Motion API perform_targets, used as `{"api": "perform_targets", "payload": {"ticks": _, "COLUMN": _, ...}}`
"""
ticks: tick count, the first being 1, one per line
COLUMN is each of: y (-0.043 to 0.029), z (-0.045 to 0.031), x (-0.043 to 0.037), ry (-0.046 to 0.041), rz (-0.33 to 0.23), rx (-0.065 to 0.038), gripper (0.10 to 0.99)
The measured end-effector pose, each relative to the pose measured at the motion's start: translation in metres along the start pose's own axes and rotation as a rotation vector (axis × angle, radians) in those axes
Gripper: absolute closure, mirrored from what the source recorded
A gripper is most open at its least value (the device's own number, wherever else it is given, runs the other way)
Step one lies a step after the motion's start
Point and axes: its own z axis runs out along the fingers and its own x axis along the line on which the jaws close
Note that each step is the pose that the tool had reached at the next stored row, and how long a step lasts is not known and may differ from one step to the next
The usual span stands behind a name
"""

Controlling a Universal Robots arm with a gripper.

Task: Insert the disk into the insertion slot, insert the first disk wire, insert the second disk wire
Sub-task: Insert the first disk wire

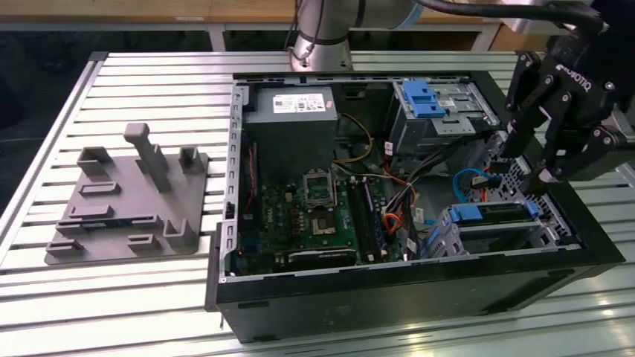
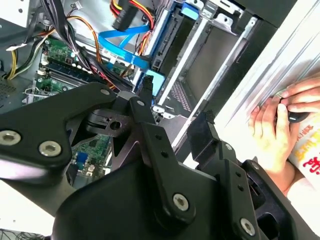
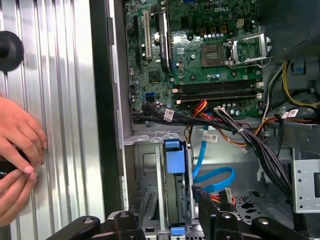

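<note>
Blue-framed disk (image 1: 493, 212) sits in the insertion slot (image 1: 501, 232) — the wire stage looks to be in hand.
Hand (image 1: 529, 165) hovers just above, fingers apart and empty, near the blue wire (image 1: 474, 178) — seating its plug likely calls for a fine, square pinch.

A ribbed silver metal bench (image 1: 119, 305) gleams under bright light; at twelve o'clock, a tan tabletop (image 1: 149, 9) on white framing.

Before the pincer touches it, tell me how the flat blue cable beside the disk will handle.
The flat blue cable curls in a loose loop, so it is probably floppy and would bend rather than slide. Thin and ribbon-like, it looks light. It runs beside the black wire bundle, so it could snag.
</note>
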Motion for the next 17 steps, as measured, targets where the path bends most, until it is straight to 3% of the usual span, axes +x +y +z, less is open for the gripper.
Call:
{"api": "perform_targets", "payload": {"ticks": 3, "y": 0.0007, "z": -0.0008, "x": -0.0108, "ry": 0.0295, "rz": 0.0, "rx": 0.003, "gripper": 0.529}}
{"api": "perform_targets", "payload": {"ticks": 5, "y": 0.0011, "z": -0.0013, "x": -0.0183, "ry": 0.0447, "rz": 0.0, "rx": 0.004, "gripper": 0.529}}
{"api": "perform_targets", "payload": {"ticks": 10, "y": -0.0007, "z": -0.0015, "x": -0.0362, "ry": 0.0616, "rz": 0.0, "rx": 0.004, "gripper": 0.529}}
{"api": "perform_targets", "payload": {"ticks": 17, "y": -0.0107, "z": 0.0015, "x": -0.048, "ry": 0.0885, "rz": -0.002, "rx": -0.008, "gripper": 0.529}}
